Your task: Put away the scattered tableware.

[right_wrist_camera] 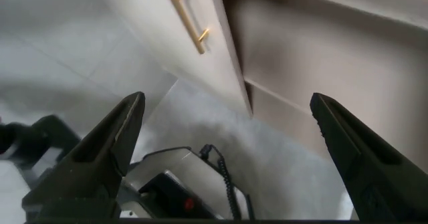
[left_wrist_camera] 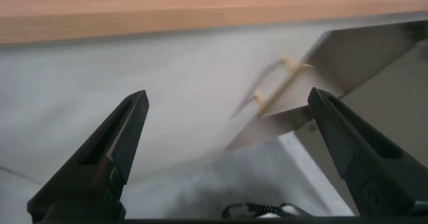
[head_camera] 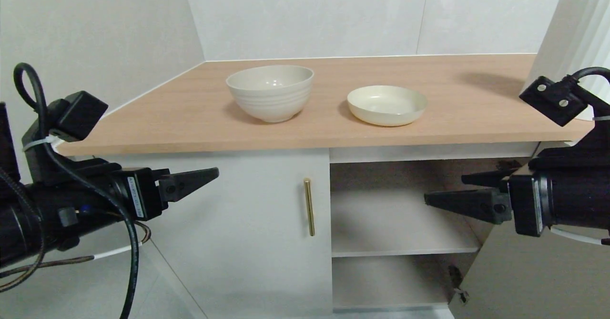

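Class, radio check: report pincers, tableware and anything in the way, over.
Left pincer open, right pincer open, both empty, low before the cupboard. Bowl and dish on the counter, untouched. Left door shut, right compartment open.

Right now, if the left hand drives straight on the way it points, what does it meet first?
Probably the closed cabinet door, on its white face short of the gold handle; the left hand looks near it, but depth is unclear.
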### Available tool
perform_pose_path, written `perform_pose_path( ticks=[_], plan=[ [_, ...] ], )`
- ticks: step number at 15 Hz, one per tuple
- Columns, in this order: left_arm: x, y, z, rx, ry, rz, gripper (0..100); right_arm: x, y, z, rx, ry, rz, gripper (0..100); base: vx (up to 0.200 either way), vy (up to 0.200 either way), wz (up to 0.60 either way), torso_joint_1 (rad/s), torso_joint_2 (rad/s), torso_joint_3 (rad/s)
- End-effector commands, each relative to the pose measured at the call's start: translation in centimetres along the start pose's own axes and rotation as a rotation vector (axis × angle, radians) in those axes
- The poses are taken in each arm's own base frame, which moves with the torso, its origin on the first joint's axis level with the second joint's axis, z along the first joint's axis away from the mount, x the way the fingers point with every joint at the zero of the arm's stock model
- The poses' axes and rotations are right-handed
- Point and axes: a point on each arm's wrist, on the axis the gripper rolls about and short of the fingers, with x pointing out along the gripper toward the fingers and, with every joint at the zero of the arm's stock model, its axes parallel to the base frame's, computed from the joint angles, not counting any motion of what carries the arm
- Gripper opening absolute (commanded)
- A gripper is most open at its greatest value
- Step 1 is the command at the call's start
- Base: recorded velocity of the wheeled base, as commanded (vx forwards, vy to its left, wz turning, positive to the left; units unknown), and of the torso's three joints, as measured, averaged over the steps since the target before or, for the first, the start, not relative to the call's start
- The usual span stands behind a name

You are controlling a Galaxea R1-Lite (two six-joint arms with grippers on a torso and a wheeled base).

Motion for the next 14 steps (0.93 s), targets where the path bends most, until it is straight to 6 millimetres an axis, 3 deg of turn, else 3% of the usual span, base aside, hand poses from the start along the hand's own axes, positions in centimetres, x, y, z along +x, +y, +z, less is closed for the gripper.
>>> perform_pose_path(
  ticks=[1, 14],
  plan=[
    [0.1, 0.0, 0.0, -0.001, 0.003, 0.0, 100, -0.5, 0.1, 0.0, -0.004, -0.014, 0.006, 100, 0.0, 0.0, 0.0, 0.095, -0.44, -0.359],
    [0.7, 0.1, -0.3, -0.003, 0.024, 0.005, 100, 0.8, 0.3, 0.5, -0.019, -0.051, 0.021, 100, 0.0, 0.0, 0.0, 0.137, -0.48, -0.326]
  ],
)
